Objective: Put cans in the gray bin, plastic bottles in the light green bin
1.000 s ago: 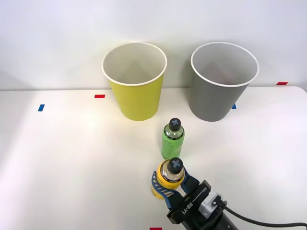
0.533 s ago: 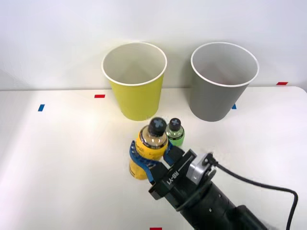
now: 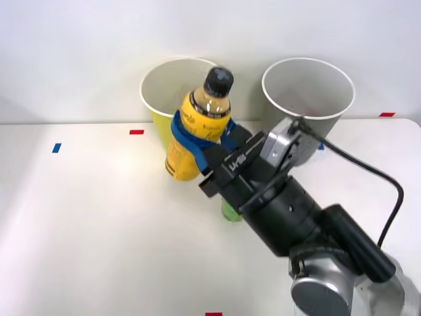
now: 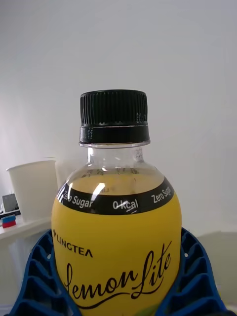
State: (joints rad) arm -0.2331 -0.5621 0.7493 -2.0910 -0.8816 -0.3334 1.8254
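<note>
I see my right jaws (image 3: 199, 137) clenched around the yellow-labelled bottle (image 3: 197, 125), held upright off the counter (image 3: 99, 217). The light green bin (image 3: 172, 92) stands just behind the jaws, the gray bin (image 3: 308, 89) off to their right side, and the green bottle (image 3: 229, 212) shows below them, mostly hidden by the arm.

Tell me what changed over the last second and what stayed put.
The right gripper, its jaws already shut on the yellow-labelled bottle, lifted it off the table and carried it forward toward the light green bin. The green bottle, the gray bin and the light green bin did not move.
</note>
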